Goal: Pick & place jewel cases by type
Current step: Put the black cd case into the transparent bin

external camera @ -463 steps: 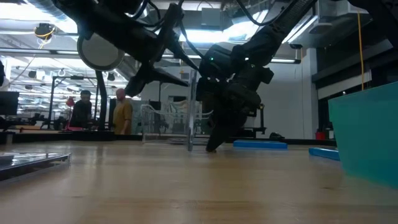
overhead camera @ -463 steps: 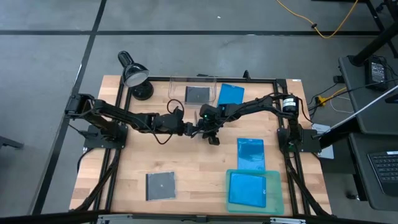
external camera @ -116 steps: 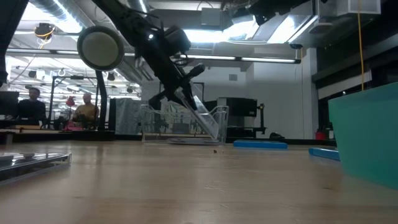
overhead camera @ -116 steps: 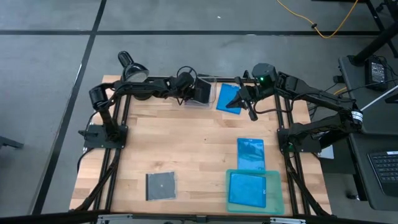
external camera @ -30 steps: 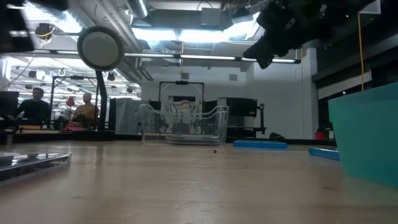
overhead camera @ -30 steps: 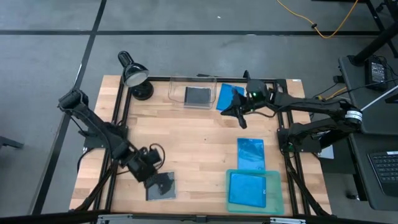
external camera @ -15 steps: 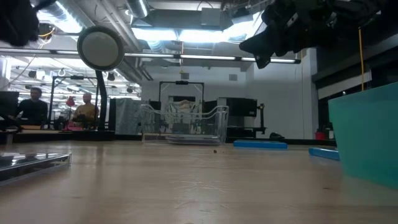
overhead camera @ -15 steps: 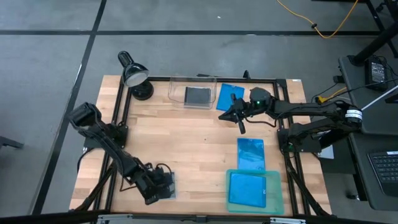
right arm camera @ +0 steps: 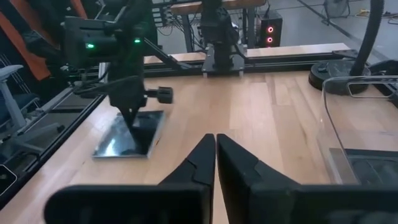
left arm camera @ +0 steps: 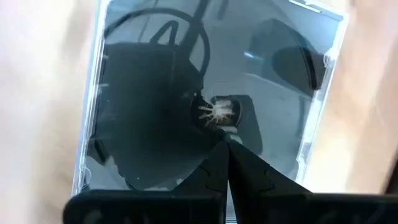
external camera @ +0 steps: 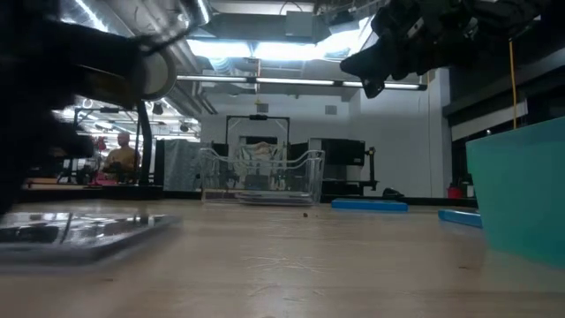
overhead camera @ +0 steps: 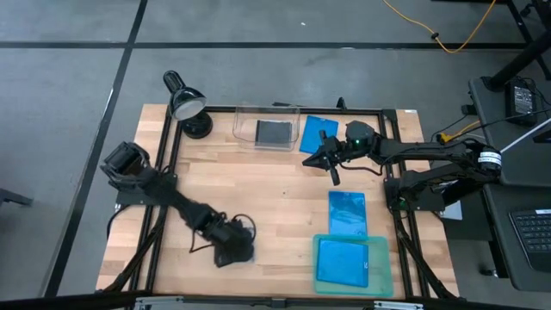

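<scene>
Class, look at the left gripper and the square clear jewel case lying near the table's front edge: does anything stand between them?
Nothing visible does. The left gripper, shut, is right over the square jewel case, with no other object between them.

Dark jointed arms; green indicator light (overhead camera: 356,131)

Glossy clear plastic case (left arm camera: 205,93), apparently smooth; matt wood table (overhead camera: 284,207).

Wooden table (overhead camera: 275,198) with lamp (overhead camera: 185,105), clear bin (overhead camera: 267,129), teal tray (overhead camera: 351,263), scattered jewel cases (overhead camera: 347,212).
</scene>
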You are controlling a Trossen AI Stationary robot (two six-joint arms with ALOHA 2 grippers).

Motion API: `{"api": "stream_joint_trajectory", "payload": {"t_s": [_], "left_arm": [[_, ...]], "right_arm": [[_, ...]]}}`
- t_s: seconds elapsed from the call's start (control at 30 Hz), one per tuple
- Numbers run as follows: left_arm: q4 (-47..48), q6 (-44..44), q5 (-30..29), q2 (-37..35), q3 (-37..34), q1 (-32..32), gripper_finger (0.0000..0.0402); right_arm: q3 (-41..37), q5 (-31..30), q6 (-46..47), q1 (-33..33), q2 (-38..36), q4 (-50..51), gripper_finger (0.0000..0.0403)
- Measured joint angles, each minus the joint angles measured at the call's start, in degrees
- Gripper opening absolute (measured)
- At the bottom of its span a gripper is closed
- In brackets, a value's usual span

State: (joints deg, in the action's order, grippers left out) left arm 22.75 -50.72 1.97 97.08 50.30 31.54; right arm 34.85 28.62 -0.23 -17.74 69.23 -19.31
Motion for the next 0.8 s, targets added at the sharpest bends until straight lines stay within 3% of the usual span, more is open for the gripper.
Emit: {"api": "stream_joint_trajectory", "payload": {"t_s": [0.2, 0.5, 0.8], "left_arm": [[0.35, 10.28, -0.08, 0.04, -0.07, -8.6, 0.0001], [0.43, 24.97, -0.21, 0.11, -0.15, -20.88, 0.0001], [-1.35, 36.52, -0.28, 0.17, -0.22, -33.0, 0.0001]], "right_arm": [[0.0, 3.03, -0.02, 0.0, 0.0, 0.38, 0.0006], [0.02, 3.16, 0.2, 0.0, 0.0, 2.14, 0.0023], [0.04, 4.5, -0.02, 0.0, 0.0, 5.38, 0.0005]]}}
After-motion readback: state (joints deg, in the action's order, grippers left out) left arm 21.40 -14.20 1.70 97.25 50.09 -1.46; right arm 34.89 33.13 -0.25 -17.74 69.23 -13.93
